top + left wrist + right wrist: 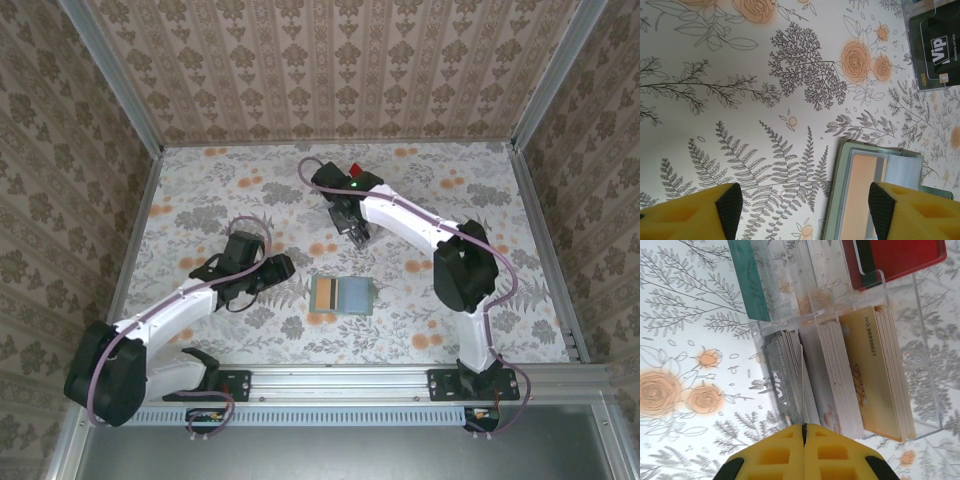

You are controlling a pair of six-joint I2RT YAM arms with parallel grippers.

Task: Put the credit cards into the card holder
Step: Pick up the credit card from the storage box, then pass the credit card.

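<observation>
Card holder (900, 172), lower end cut off

desk (250, 190): white, grey ferns, orange roses
card holder (836, 200): sage green
credit cards (870, 370): gold, dark grey
left pincer (802, 207): yellow, black tips

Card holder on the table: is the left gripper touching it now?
Apart. The top external view shows a strip of bare flowered table between the left gripper and the card holder. Its jaws stand open.
</observation>
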